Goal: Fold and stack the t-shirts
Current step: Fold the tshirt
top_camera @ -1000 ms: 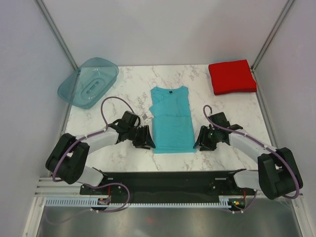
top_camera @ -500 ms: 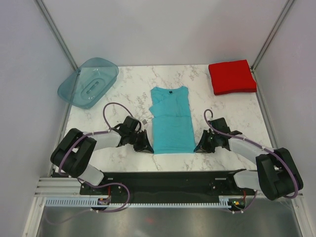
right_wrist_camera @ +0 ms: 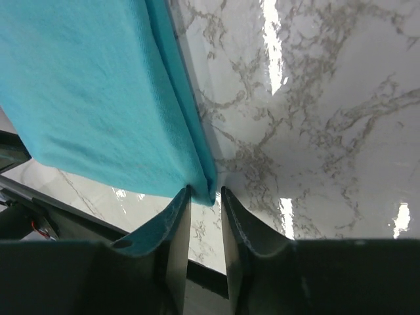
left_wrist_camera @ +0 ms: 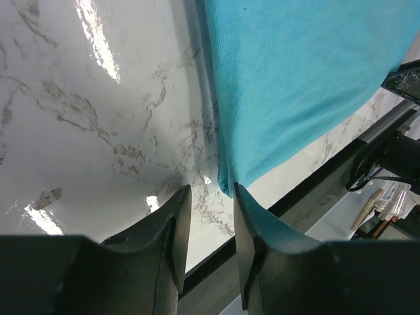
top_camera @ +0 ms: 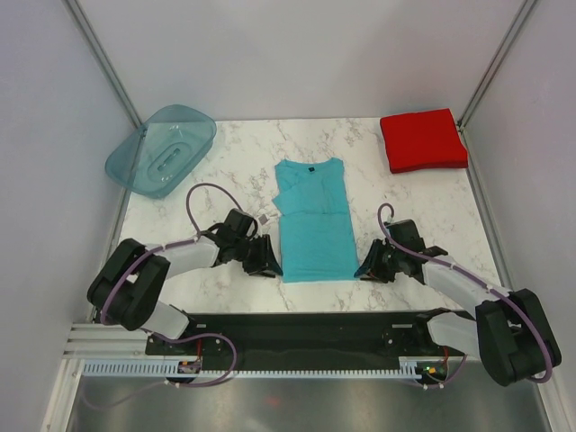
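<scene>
The turquoise t-shirt (top_camera: pixel 312 225) lies flat on the marble table, sleeves folded in, collar away from me. The red t-shirt (top_camera: pixel 423 139) is a folded square at the far right corner. My left gripper (top_camera: pixel 268 267) is low at the turquoise shirt's near left corner. In the left wrist view (left_wrist_camera: pixel 211 190) its jaws stand apart, and the cloth corner (left_wrist_camera: pixel 226 184) touches the right fingertip. My right gripper (top_camera: pixel 364 270) is at the near right corner. In the right wrist view (right_wrist_camera: pixel 205 190) its jaws are narrowly apart with the cloth corner (right_wrist_camera: pixel 203 187) between the tips.
A translucent teal plastic tray (top_camera: pixel 162 148) sits at the far left corner. Grey walls with metal posts close in the table on three sides. The black base rail (top_camera: pixel 306 328) runs along the near edge, just behind both grippers.
Both grippers have stayed at the shirt's near corners and sunk lower. The shirts have not moved.
</scene>
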